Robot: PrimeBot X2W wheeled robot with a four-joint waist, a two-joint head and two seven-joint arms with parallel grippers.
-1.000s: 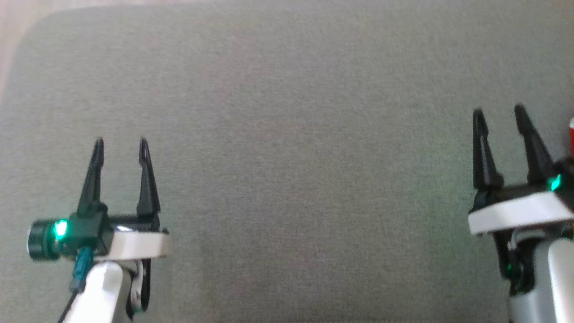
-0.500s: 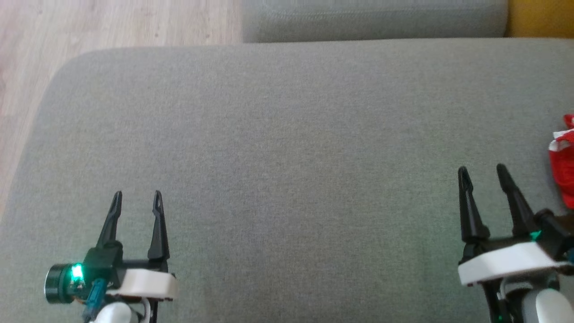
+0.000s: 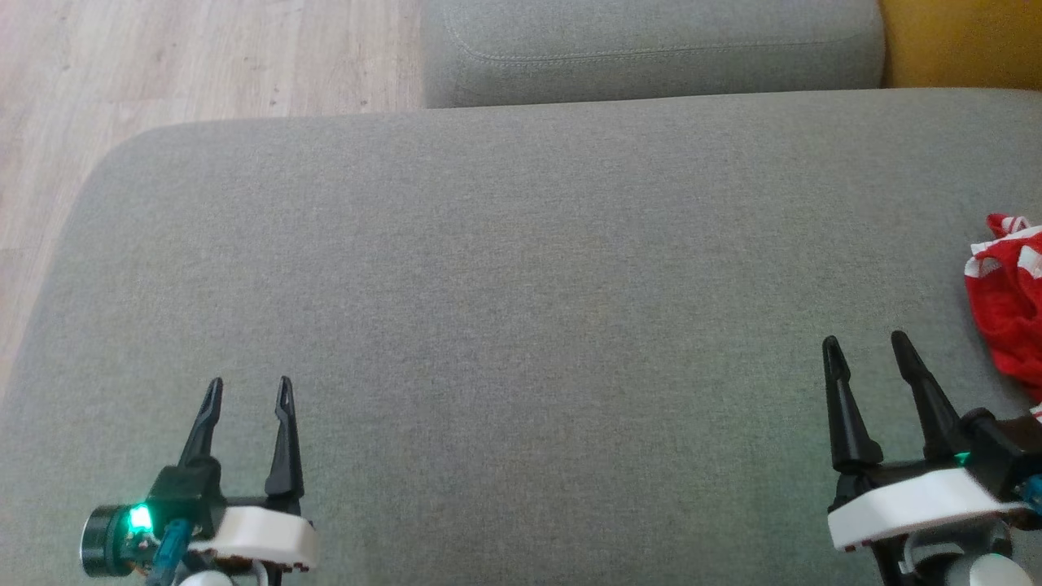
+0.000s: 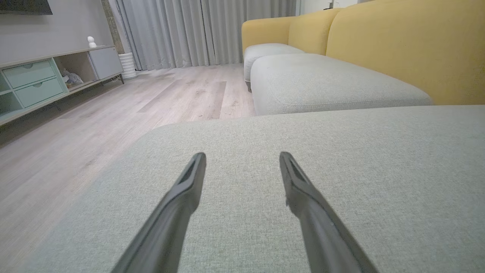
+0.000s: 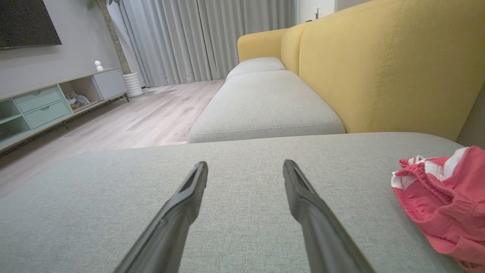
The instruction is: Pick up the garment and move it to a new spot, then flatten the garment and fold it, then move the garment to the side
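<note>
A crumpled red garment with white stripes point(image 3: 1009, 305) lies at the right edge of the grey sofa cushion point(image 3: 521, 285); its elastic band shows in the right wrist view point(image 5: 447, 201). My right gripper point(image 3: 864, 348) hovers open just left of it, nothing between its fingers point(image 5: 189, 197). My left gripper point(image 3: 248, 391) stands open over the cushion's near left part, far from the garment, and its fingers point(image 4: 189, 189) are bare.
A second grey cushion point(image 3: 651, 49) lies beyond the first. The yellow sofa back point(image 5: 379, 72) rises on the right. Wooden floor point(image 3: 163, 73) lies off the cushion's left edge, with a low cabinet point(image 4: 34, 83) and curtains point(image 4: 197, 30) farther off.
The head camera has tilted up: the far cushion, floor and more of the red garment have come into view. Both grippers stay open and sit lower in the picture.
</note>
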